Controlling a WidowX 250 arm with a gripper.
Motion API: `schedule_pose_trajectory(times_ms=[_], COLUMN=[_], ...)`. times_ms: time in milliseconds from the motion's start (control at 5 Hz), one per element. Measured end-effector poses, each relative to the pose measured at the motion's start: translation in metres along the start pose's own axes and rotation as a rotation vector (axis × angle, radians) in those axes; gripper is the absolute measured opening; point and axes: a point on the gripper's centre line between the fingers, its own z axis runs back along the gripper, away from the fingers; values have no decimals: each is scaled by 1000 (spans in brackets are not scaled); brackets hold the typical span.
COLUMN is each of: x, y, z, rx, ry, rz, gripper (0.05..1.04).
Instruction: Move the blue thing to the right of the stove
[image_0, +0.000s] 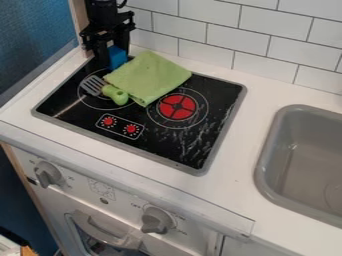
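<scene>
the blue thing (117, 57) is small and block-like, a plain, saturated blue with flat-looking faces, one a shade brighter than the other. its edges look fairly straight where they show; part of it is hidden by the black claw (111, 61), so its full shape is hard to tell. it is at the back left corner of the stove (217, 95), just beside the upper left edge of the green cloth (150, 75). the claw hangs down at this same corner, right at the blue thing, but i cannot tell whether it is clasping it or is only around it.

as for writing, there is small dark print by the left knob (48, 174) and the right knob (157, 220) on the white oven front, too small to make out, and a faint printed emblem (102, 188) between them. on the black stove top, a white outlined panel (120, 131) frames two red dials with little white marks around each.

the cloth lies flat across the back of the stove. a slotted spatula (93, 85) with a thick green handle (116, 95) lies in front of it, left of the red burner (177, 107). the grey sink (304, 160) is set into the white counter (244, 165), right of the stove.
</scene>
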Motion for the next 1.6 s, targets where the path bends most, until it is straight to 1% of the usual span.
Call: schedule_pose_trajectory(times_ms=[200,400,600,800,1000,1200,1400,1600], x=[-1,-2,-10,-43,-84,-123,-143,-161], y=[5,6,10,9,12,20,34,39], z=[5,18,52,70,87,82,69,56], rx=[14,-9,-65,-106,-145,-138,-116,-99], ry=[49,46,9,26,30,25,24,30], rz=[-7,-18,-35,-103,-200,-290,-327,-359], gripper=[592,592,592,592,592,592,592,592])
